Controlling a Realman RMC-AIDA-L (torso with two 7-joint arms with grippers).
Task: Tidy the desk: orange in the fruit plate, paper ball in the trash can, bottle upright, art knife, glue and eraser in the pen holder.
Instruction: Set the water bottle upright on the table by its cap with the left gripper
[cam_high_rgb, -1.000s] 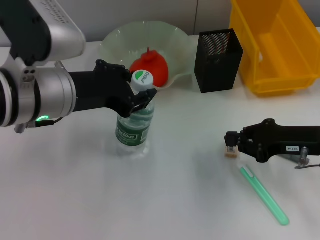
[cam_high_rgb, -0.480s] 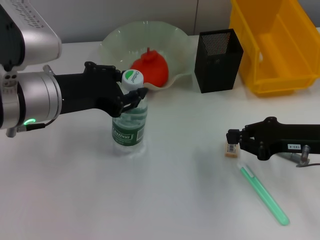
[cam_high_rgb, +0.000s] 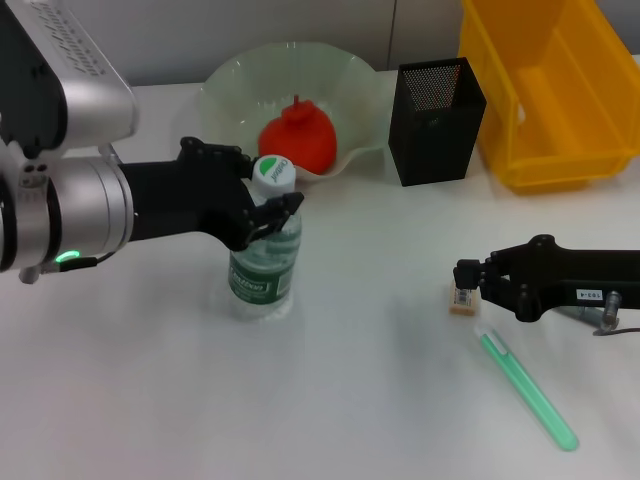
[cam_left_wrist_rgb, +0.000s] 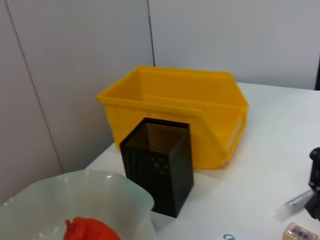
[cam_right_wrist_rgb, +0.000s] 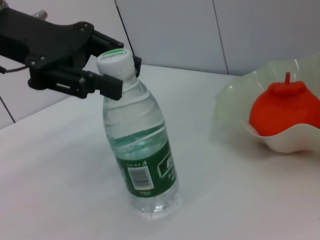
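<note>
Two grippers are in view, one on each arm. Left gripper (cam_high_rgb: 270, 205) is closed on the neck of the bottle (cam_high_rgb: 265, 262), just below the white cap; the right wrist view shows one finger on each side of the neck and the bottle leaning slightly, base on the table (cam_high_rgb: 330, 400). The high grasp probably serves to steady the bottle as it is brought upright. Beyond this gripper, the orange (cam_high_rgb: 298, 137) sits in the fruit plate (cam_high_rgb: 230, 80), with the pen holder (cam_high_rgb: 436, 120) and the trash can (cam_high_rgb: 550, 100) farther off to its right. Right gripper (cam_high_rgb: 462, 282) rests low at the table with the eraser (cam_high_rgb: 461, 301) at its tips; whether the jaws clamp it cannot be determined. A green pen-like item (cam_high_rgb: 528, 390) lies just beside this gripper, on the near side.
</note>
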